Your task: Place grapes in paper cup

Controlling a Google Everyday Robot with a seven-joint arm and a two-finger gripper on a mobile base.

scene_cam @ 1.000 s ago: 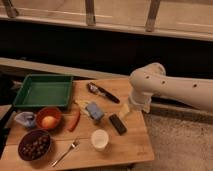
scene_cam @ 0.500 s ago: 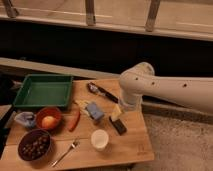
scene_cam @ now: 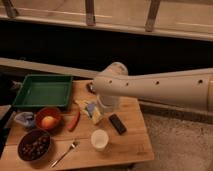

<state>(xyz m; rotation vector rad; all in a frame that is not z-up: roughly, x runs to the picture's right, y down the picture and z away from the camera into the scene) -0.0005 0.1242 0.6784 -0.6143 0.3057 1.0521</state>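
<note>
- In the camera view, your arm (scene_cam: pixel 160 87) reaches in from the right over the wooden counter (scene_cam: pixel 134 146) and bends downward at its rounded end.
- Your end effector (scene_cam: pixel 108 106) hangs below that bend, over the middle of the counter and just beside a blue-and-yellow packet (scene_cam: pixel 93 111). Its fingers stand apart and it grips nothing.
- The grapes (scene_cam: pixel 35 145) lie in a dark purple bowl (scene_cam: pixel 19 146) at the front left corner of the counter, well apart from your end effector.
- The paper cup (scene_cam: pixel 100 140) stands upright near the front edge, in front of your end effector. It sits between a fork (scene_cam: pixel 65 152) on its left and a small dark bar (scene_cam: pixel 118 124) behind it to the right.
- Behind the purple bowl you have an orange-red bowl (scene_cam: pixel 38 117) holding one orange-yellow fruit (scene_cam: pixel 48 121). A red chili pepper (scene_cam: pixel 75 120) lies just to that bowl's right.
- A green tray (scene_cam: pixel 42 91) sits at the back left of the counter.
- A small bluish thing (scene_cam: pixel 23 119) lies left of the orange-red bowl; you cannot tell what it is.
</note>
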